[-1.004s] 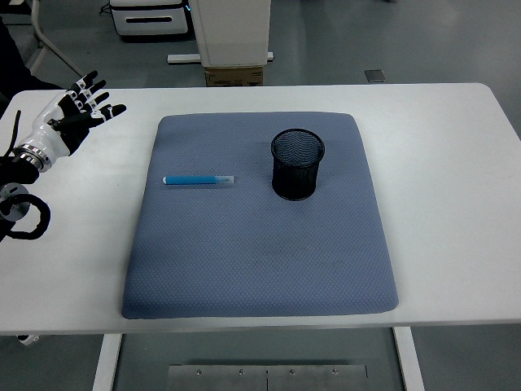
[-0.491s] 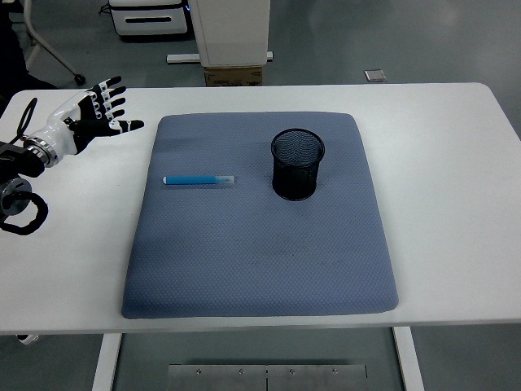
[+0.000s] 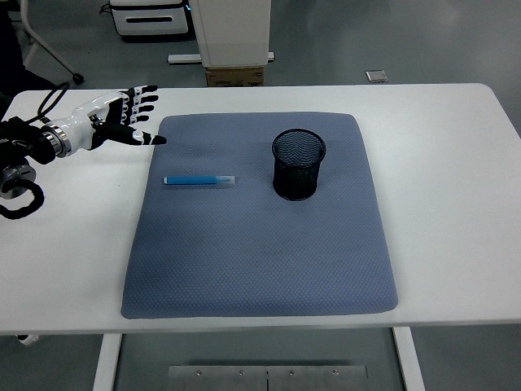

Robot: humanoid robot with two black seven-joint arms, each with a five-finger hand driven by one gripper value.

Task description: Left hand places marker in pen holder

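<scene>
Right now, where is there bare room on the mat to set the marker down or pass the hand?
The mat is bare across its whole near half, below the marker and holder, and between the two. The table right of the mat is free too. Only the mat's far left corner is crowded, by the left hand.

White table (image 3: 440,163) bearing a blue-grey mat (image 3: 260,252) laid flat at its centre, the mat's near edge lying close to the table's near edge, bare tabletop on either side.

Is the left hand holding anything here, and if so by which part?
Nothing. The left hand is open over the table; the marker lies untouched on the mat.
</scene>
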